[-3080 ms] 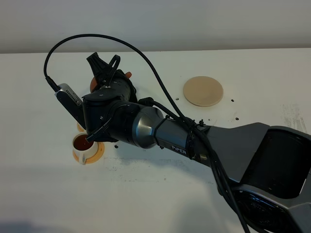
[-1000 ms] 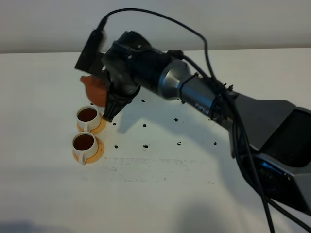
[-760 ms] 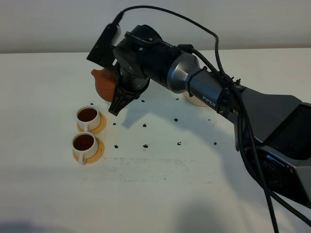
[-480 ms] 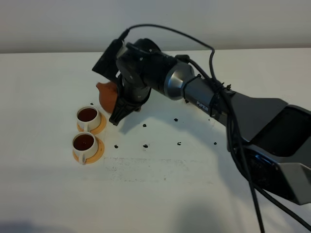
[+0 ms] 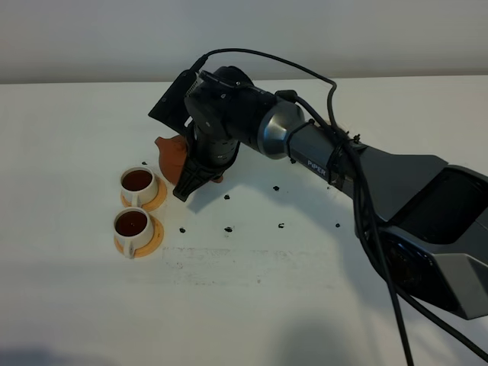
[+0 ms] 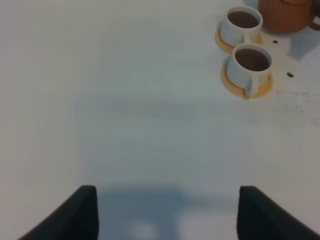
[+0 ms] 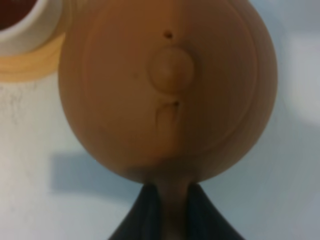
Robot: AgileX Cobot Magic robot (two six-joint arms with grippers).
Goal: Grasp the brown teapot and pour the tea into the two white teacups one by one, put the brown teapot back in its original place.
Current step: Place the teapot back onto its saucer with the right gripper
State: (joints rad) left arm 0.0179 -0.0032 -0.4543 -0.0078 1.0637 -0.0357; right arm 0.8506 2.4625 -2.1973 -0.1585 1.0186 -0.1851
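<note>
The brown teapot hangs level just beyond the far cup, its knobbed lid facing the right wrist camera. My right gripper is shut on the teapot's handle; in the high view the right gripper has reached across to the left half of the table. The two white teacups stand on orange saucers, both holding dark tea. They also show in the left wrist view, the far cup and the near cup. My left gripper is open over bare table. The original place is hidden behind the right arm.
Small black specks are scattered on the white table right of the cups. The right arm stretches diagonally from the lower right across the table's middle. An orange saucer edge lies close beside the teapot.
The right gripper has carried the teapot from above the far cup to the right and lower, turning it back to level. Both cups stay put, full.
</note>
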